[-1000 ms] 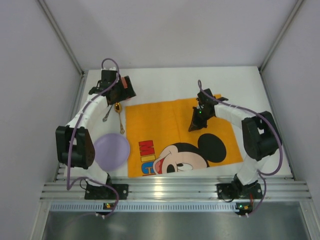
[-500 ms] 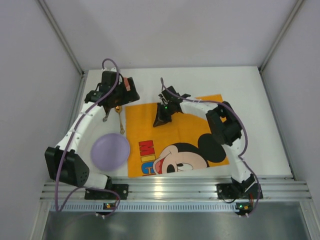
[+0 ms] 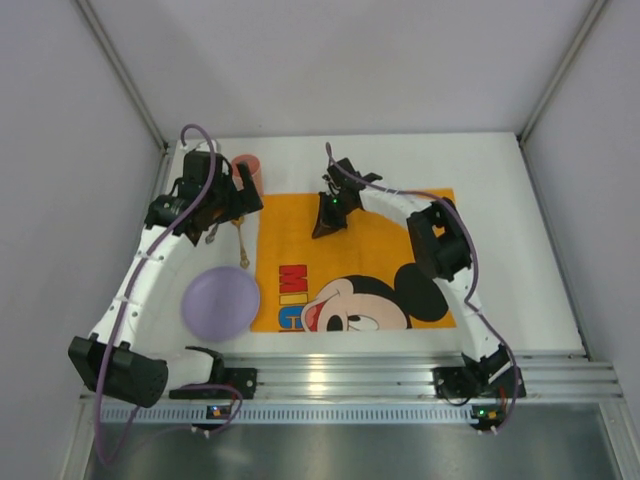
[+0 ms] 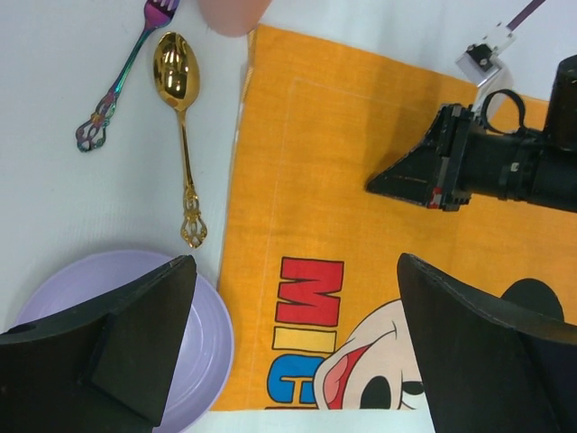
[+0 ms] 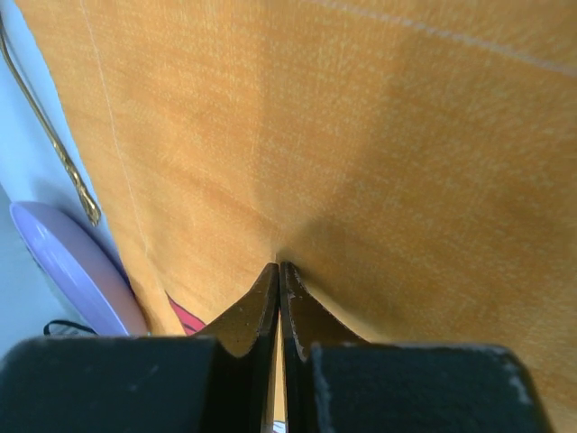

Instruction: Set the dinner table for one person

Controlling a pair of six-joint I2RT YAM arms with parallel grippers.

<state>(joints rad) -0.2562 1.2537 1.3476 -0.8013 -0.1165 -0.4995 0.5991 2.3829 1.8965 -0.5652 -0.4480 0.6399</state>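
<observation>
The limp orange cloth placemat (image 3: 290, 250), pressed onto the rigid matte-white dinner table (image 3: 520, 250) by the clenched right gripper (image 5: 279, 266), is best pinched edgewise; the left gripper (image 4: 296, 262) is spread, empty.

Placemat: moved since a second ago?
Yes. The placemat has swung round: its near edge, earlier slanted with the left corner almost at the front rail, now runs parallel to that rail.

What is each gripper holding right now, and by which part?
Right gripper is shut on nothing, its tips pressing on the orange Mickey Mouse placemat, in its far-left part. Left gripper is open, holding nothing.
</observation>
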